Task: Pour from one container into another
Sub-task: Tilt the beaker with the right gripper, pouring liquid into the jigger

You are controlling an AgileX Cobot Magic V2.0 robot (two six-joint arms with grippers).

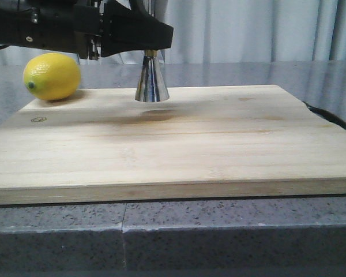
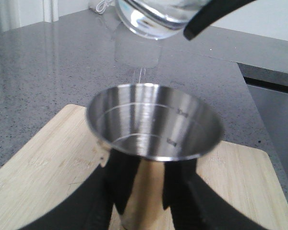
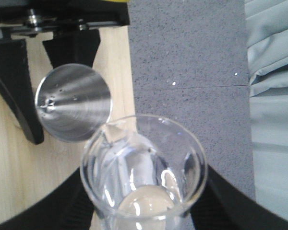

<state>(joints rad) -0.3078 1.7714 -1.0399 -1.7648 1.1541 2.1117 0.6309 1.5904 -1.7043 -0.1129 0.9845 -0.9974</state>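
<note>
Item one, jigger (image 1: 151, 81): steel, two cones joined at a brass-coloured waist, held upright in the air above the far part of my wooden cutting board (image 1: 179, 150); in the front view only its lower cone and waist show, the upper cone being hidden behind my left arm. Item two, left gripper (image 2: 143, 191): its black fingers (image 2: 98, 201) press against the jigger on both sides just below the upper cup, so I record it as clamped on the jigger. The left wrist view looks into the open cup, where two engraved fill lines with small markings are visible; I cannot tell from this view how much liquid lies in it. Item three, beaker (image 3: 144, 172): clear glass, tilted, its pouring lip directed at the jigger's rim and held just above and beside it; a thin thread of clear liquid appears to fall from the beaker toward the cup in the left wrist view. Small droplets sit on the cup's inner wall in the right wrist view. Item four, right gripper (image 3: 144, 211): black fingers (image 3: 230, 201) curve round both sides of the beaker, gripping it. Item five, lemon (image 1: 52, 76): yellow, resting at the board's far left corner, apart from the jigger. The board lies on a grey speckled counter (image 1: 219, 231).
</note>
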